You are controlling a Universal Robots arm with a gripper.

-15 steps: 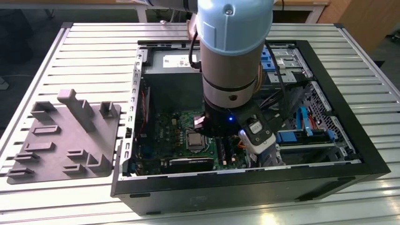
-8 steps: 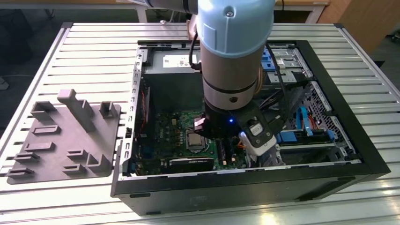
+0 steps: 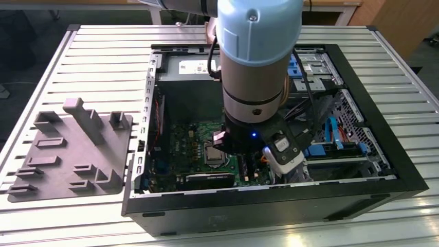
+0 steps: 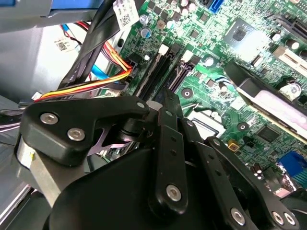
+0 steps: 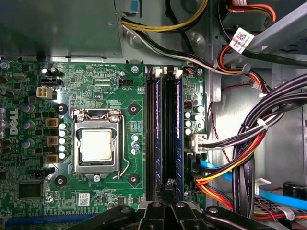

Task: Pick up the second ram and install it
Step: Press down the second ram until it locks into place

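First wrist view: the second ram (image 5: 169, 134) is taken to be the dark, narrow stick seen edge-on, standing in line with the long black memory sockets (image 5: 151, 134) on the green motherboard (image 5: 120, 96). It lies directly ahead of the claw (image 5: 167, 191). Whether it is fully seated, or merely resting in its socket, cannot be told.

Claw: recorded low over the near end of the socket bank in both wrist views, its black linkage (image 4: 168, 103) pointed at the sockets. It is closed and not gripping the stick.

Processor socket (image 5: 97, 146): a metal frame with a pale square plate at its centre, set beside the memory sockets on the side away from the cables.

Cable bundle (image 5: 249, 143): black, red, yellow, orange and blue leads are routed along the other side of the sockets, against the case wall.

Exterior view: the arm (image 3: 257, 62) is lowered into an open black computer case (image 3: 274, 206), which lies on a slatted metal counter (image 3: 103, 51). A gray fixture (image 3: 69, 149) with raised blocks and slots is placed on the counter to the exterior view's left of the case, just beside it.
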